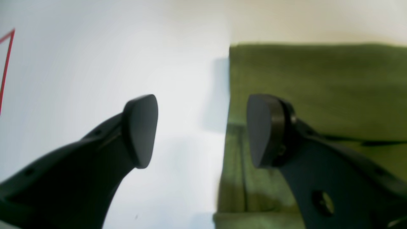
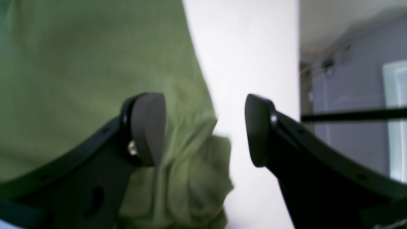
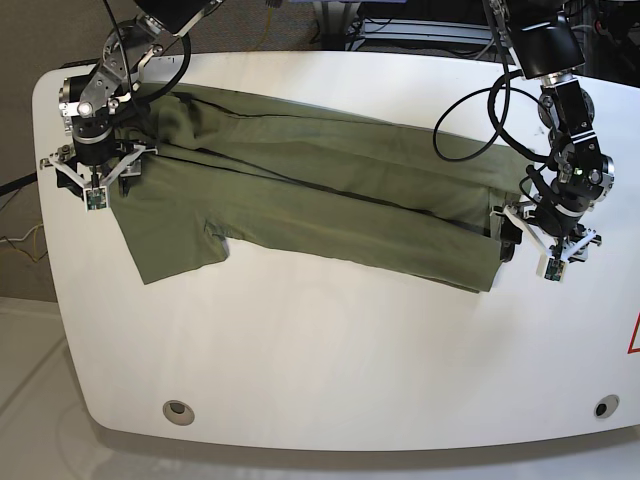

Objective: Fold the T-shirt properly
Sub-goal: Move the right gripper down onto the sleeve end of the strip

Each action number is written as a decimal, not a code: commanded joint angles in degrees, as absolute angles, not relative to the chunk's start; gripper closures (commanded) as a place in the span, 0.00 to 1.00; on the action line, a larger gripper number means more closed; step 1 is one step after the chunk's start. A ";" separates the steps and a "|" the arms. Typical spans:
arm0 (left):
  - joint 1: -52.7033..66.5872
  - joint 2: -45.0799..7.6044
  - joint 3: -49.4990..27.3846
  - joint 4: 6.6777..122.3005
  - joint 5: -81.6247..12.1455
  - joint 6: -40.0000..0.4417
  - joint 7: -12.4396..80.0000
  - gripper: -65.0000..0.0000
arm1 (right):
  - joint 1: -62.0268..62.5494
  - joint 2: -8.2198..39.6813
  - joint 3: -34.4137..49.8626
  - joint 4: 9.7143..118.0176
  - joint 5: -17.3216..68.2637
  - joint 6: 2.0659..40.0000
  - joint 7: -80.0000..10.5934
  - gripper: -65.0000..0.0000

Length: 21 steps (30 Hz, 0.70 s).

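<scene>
I had two grippers, my left (image 3: 530,250) and my right (image 3: 100,180), each with two dark fingers (image 1: 265,130). Between and below them lay one T-shirt (image 3: 330,215). One white table (image 3: 300,350) spread beneath both, with two round holes (image 3: 178,412) on my grippers' far side.

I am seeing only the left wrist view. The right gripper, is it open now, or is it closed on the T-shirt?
Observer: The right gripper is open, its fingers well apart over the edge of the T-shirt.
Operator: And that end of the shirt, it has a straight edge?
Observer: No, in the base view a flap sticks out there, toward the bottom of the picture.
Operator: Is the cloth smooth near this gripper?
Observer: Not fully; the right wrist view shows bunched folds there.
</scene>
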State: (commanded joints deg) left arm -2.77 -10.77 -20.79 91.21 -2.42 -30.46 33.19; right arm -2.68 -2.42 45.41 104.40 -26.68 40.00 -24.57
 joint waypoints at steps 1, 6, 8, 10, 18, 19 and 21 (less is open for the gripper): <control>-2.24 -10.86 -20.88 91.21 -2.42 -30.46 33.19 0.39 | -2.24 -2.42 45.32 104.48 -26.68 40.00 -24.57 0.42; 0.66 -10.86 -20.88 91.21 -2.42 -30.46 33.19 0.39 | 0.40 -2.42 44.70 103.69 -26.59 40.00 -24.57 0.42; 1.10 -10.86 -20.88 91.21 -2.42 -30.46 33.19 0.39 | 1.01 -2.33 43.38 102.20 -26.59 40.00 -24.57 0.42; 1.98 -10.86 -20.97 91.21 -2.42 -30.46 33.19 0.39 | 1.71 -2.07 42.15 100.53 -26.59 40.00 -24.57 0.42; 3.65 -10.95 -21.05 91.82 -2.33 -30.46 33.19 0.39 | 7.87 -1.89 41.19 91.12 -26.68 40.00 -24.57 0.42; 4.26 -10.95 -21.05 91.91 -2.33 -30.37 33.19 0.40 | 8.84 -1.89 41.19 89.80 -26.68 40.00 -24.57 0.42; 4.97 -10.95 -21.05 92.00 -1.80 -30.37 33.19 0.40 | 10.33 -1.54 41.27 87.52 -26.68 40.00 -24.57 0.42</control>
